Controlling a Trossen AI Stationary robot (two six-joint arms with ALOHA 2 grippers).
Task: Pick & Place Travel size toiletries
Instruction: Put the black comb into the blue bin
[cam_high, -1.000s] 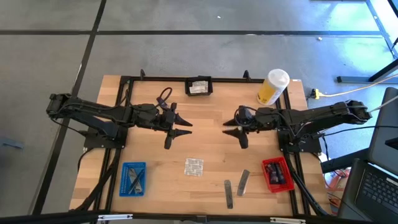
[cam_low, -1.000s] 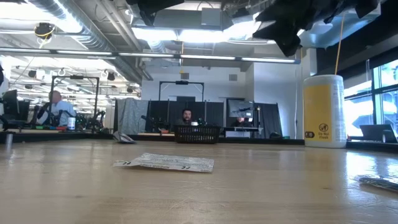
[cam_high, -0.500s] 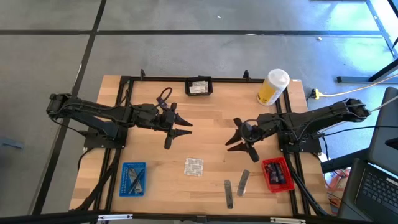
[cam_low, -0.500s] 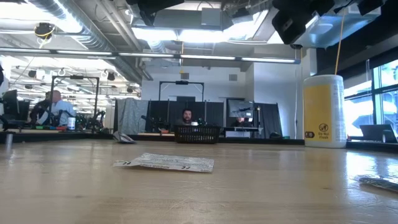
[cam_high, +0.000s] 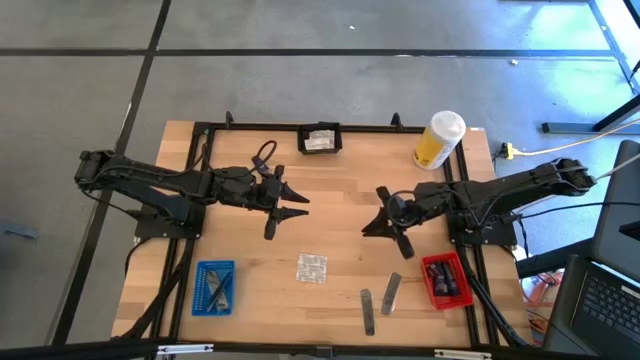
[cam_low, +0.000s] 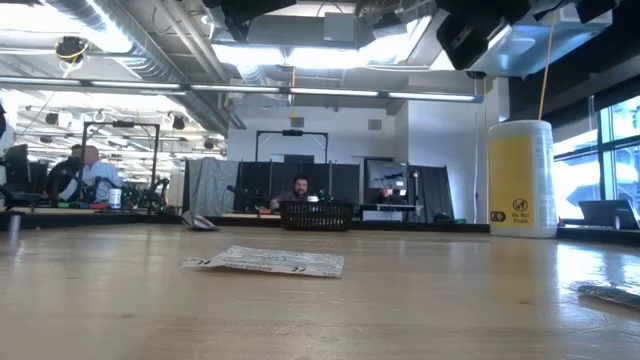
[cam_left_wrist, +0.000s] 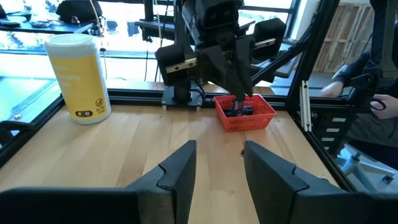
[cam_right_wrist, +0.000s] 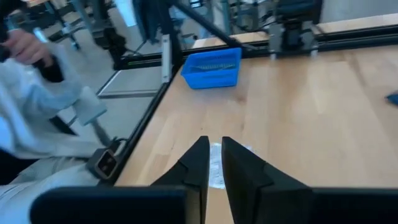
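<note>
Wooden worktop (cam_high: 330, 200) fills the middle of a grey concrete floor, boxed in by a black frame. At its far edge sits a black tray (cam_high: 320, 138) holding a pale packet, and a yellow canister (cam_high: 439, 141) with a white cap stands toward the far right corner.

Toward the near edge lies a foil sachet (cam_high: 311, 268), flat on the wood, with two grey sticks (cam_high: 380, 302) just to its right, one upright in the picture and one slightly tilted, close to each other. A blue tray (cam_high: 214, 287) near the left corner holds some slim items, and a red tray (cam_high: 445, 279) near the right corner holds dark tubes (too small to count).

Left pincer (cam_high: 291, 205) hangs over the worktop's middle left, its fingers (cam_left_wrist: 180, 171) standing moderately apart and holding nothing. Right pincer (cam_high: 390, 232) is over the middle right, between the canister and the red tray, pointing toward the sachet; its fingers (cam_right_wrist: 199, 163) stand narrow, only a thin gap between them, with nothing gripped. In its wrist view the sachet shows just beyond the tips.

Beyond the worktop, the low view shows people seated at desks far back.
</note>
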